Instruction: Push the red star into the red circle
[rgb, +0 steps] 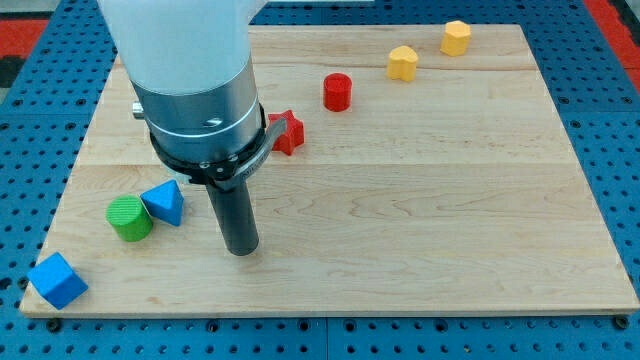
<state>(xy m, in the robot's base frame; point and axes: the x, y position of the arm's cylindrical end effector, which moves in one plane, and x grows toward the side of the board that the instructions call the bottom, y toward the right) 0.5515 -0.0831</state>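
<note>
The red star (289, 131) lies on the wooden board (420, 200), left of centre near the view's top; the arm's body hides its left edge. The red circle (338, 92), a short cylinder, stands up and to the right of the star, a small gap apart. My tip (240, 249) rests on the board well below the star and slightly left of it, touching no block.
A blue triangle (164, 203) and a green circle (129, 218) sit left of my tip. A blue cube (57, 280) is at the board's bottom left corner. Two yellow blocks (403, 63) (456, 38) lie at the view's top right.
</note>
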